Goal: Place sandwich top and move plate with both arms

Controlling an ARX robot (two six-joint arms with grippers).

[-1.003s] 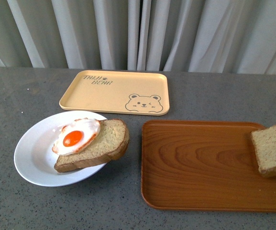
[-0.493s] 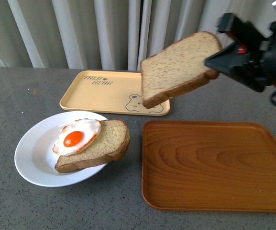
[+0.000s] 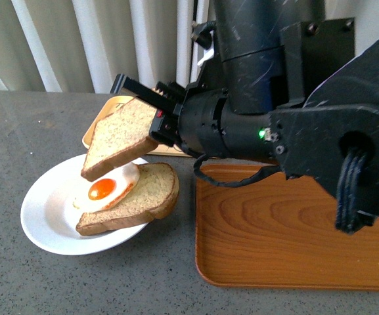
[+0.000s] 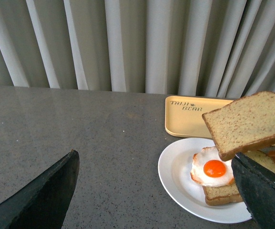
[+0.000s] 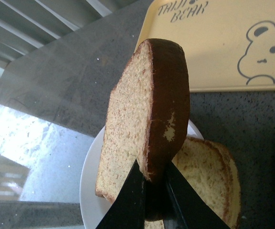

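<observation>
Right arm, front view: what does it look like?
Bulky matte-black right arm: cylindrical scuffed housings, a small green LED, black cables looping outside, a red spot by the toothed black fingers.

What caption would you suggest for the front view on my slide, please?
Right gripper holds the sandwich top tilted above the egg-topped slice on the plate.

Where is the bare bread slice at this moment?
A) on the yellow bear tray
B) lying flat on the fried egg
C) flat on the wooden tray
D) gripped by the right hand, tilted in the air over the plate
D: the right hand clamps the sandwich top by one edge, and it hangs tilted above the fried egg on the plate.
</observation>
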